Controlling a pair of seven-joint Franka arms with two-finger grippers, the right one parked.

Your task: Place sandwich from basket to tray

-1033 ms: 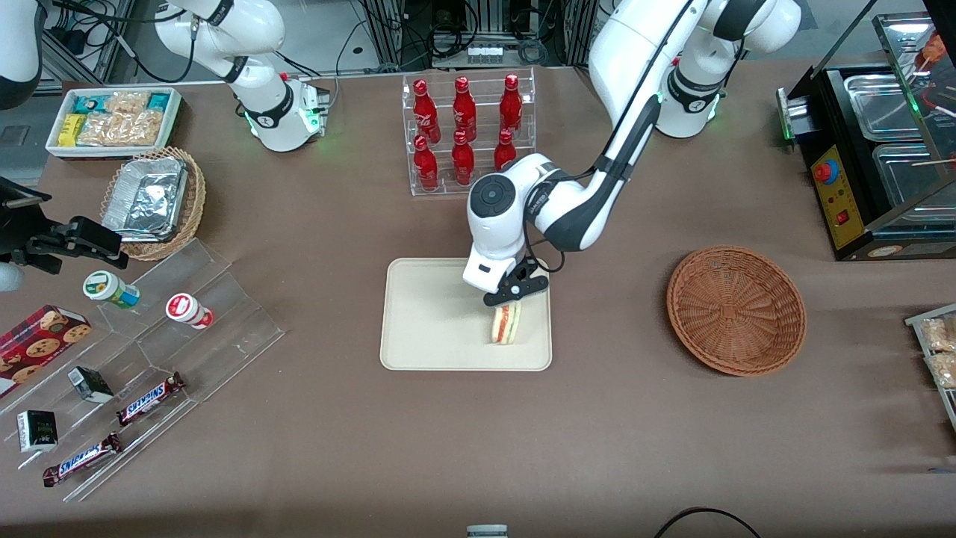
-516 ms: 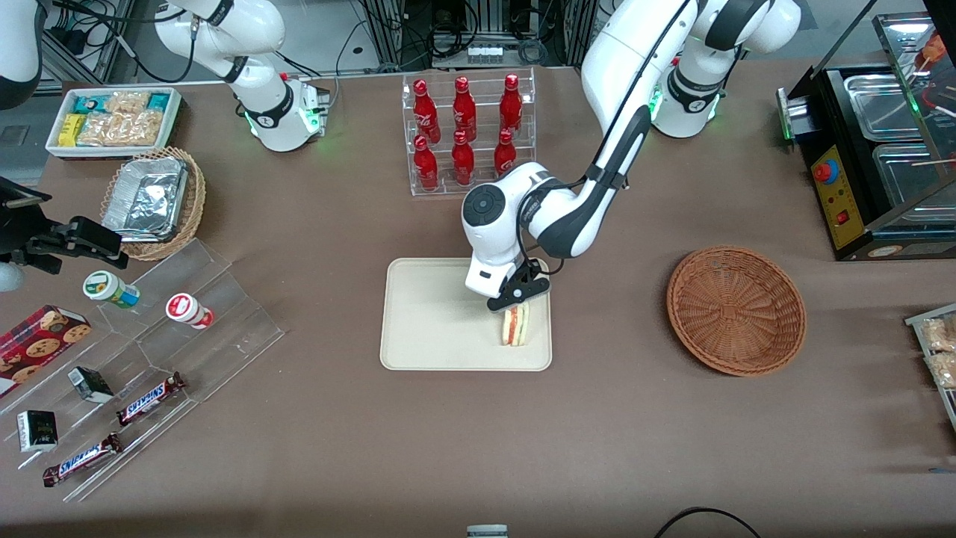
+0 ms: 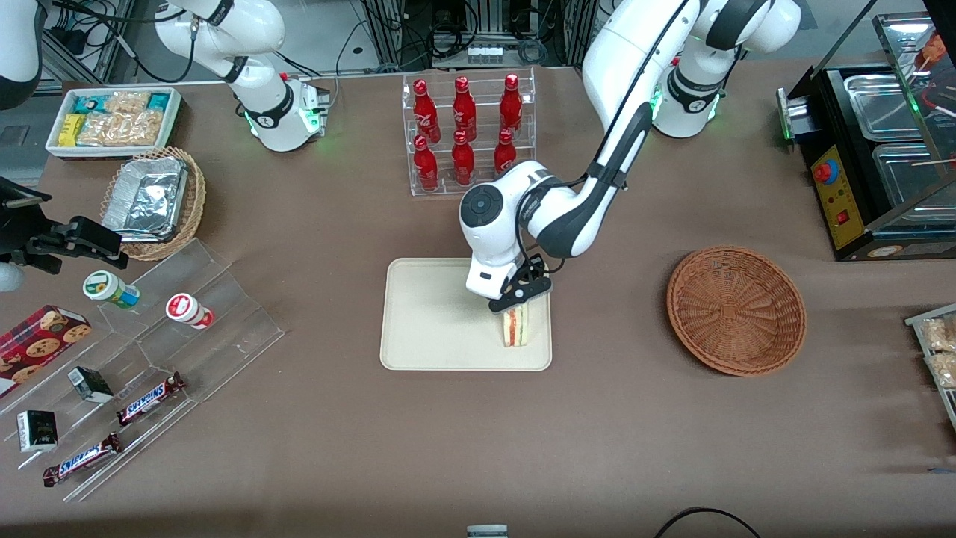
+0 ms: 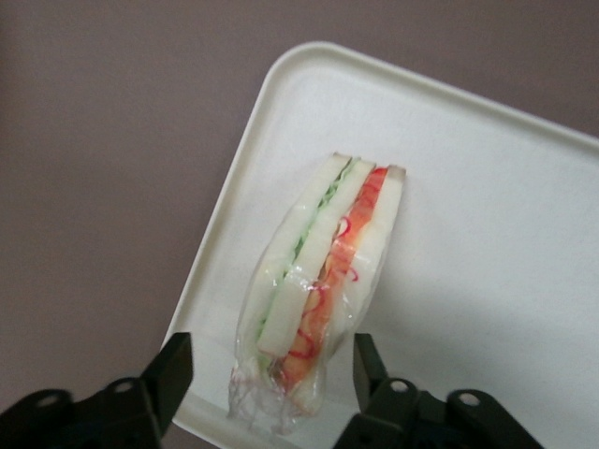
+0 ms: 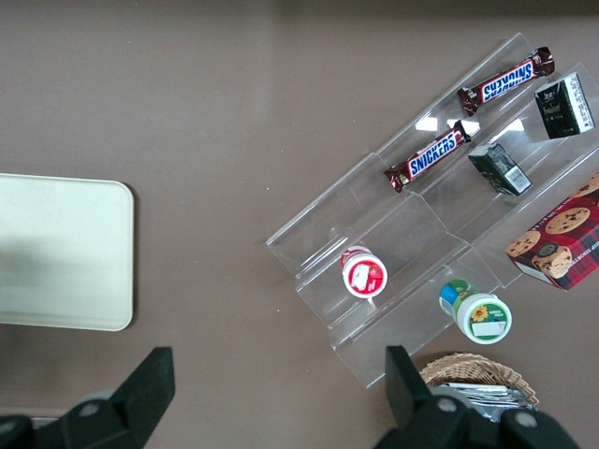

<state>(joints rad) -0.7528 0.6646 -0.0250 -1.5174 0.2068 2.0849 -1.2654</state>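
Change: over the last second I see the sandwich go from leaning in the gripper's hold to standing on the tray near the corner closest to the basket; the wrist has hardly moved and the fingers have let go.
Table: a brown matte surface (image 3: 612,433) carrying everything I describe.
Tray (image 3: 433,321): flat cream rectangle with rounded corners and a low rim; it holds only the sandwich.
Basket (image 3: 736,310): round, shallow, reddish-brown wicker, nothing in it, lying toward my working arm's end of the table, well apart from the tray.
Bottle rack (image 3: 467,134): clear acrylic tiers holding six red bottles, farther from the front camera than the tray.
Snack steps (image 3: 194,329): clear acrylic stair toward the parked arm's end, with two small round tubs and two Snickers bars on it.
Foil basket (image 3: 153,202): lighter tan wicker with a crinkled silver foil tray inside.
Gripper (image 3: 520,295): directly above the sandwich's upper end; in the wrist view I see its black fingers (image 4: 173,369) spread apart on either side of the wedge, not touching it.
Sandwich (image 3: 514,327): pale bread wedge in clear wrap, standing on edge on the tray, pink-red and green filling stripes showing (image 4: 323,281).
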